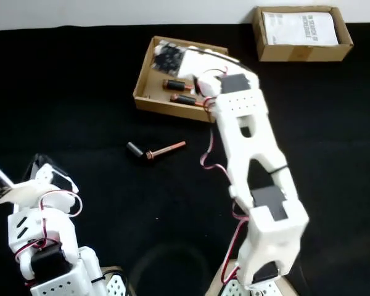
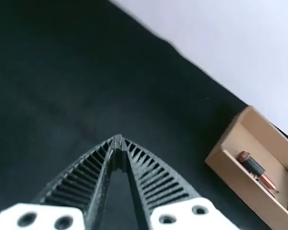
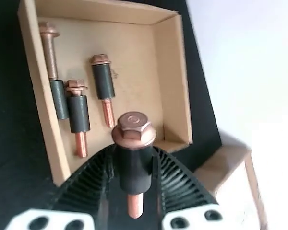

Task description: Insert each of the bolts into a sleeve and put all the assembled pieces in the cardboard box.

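Observation:
My right gripper (image 3: 133, 155) is shut on a copper bolt in a black sleeve (image 3: 133, 133), held above the cardboard box (image 3: 175, 81). Three assembled pieces lie inside: one along a wall (image 3: 55, 72), one beside it (image 3: 78, 115), one nearer the middle (image 3: 103, 86). From above, the right gripper (image 1: 169, 57) hangs over the far part of the box (image 1: 163, 106). A loose black sleeve (image 1: 134, 148) and a bare copper bolt (image 1: 168, 150) lie on the black table in front of the box, nearly touching. My left gripper (image 2: 117, 140) is shut and empty, low at the near left (image 1: 42, 165).
A second cardboard box (image 1: 268, 54) holding a printed sheet stands at the far right. The right arm (image 1: 253, 154) stretches from the near edge to the box. The table's far edge meets a white wall. In the left wrist view the box (image 2: 230, 165) shows one assembled piece (image 2: 255, 169).

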Tool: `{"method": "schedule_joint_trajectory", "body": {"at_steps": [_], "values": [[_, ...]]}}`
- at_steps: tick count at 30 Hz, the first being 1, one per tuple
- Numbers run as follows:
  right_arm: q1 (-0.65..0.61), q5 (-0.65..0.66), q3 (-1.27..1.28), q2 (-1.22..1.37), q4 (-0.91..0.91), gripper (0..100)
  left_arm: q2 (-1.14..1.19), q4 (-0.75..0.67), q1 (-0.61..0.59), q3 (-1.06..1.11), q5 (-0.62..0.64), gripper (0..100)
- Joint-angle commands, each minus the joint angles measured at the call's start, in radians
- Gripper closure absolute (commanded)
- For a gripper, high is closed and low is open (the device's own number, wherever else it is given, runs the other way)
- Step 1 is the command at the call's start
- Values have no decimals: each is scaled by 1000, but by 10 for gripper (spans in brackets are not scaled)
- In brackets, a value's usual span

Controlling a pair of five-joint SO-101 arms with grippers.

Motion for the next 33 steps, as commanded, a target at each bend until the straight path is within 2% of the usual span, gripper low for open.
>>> {"method": "schedule_joint_trajectory", "body": {"at_steps": [1,8,16,19,21,24,26,30,33], "values": [[-10,75,-151,97,-4,991,-8,-26,-54,65,126,991],[-24,94,-397,380,-5,991,-8,-66,-74,229,144,991],[-61,89,-636,631,10,991,-10,-74,-68,226,144,991],[-73,86,-687,659,110,988,-10,-75,-67,226,144,991],[-74,35,-717,661,182,968,-10,-75,-65,226,144,991],[-81,-87,-802,661,277,880,-10,-75,-65,226,144,991],[-85,-120,-865,662,351,835,-10,-75,-65,226,144,991],[-101,-175,-986,661,515,826,-10,-75,-65,226,144,991],[-107,-278,-1109,661,641,826,-10,-75,-65,226,144,991]]}}
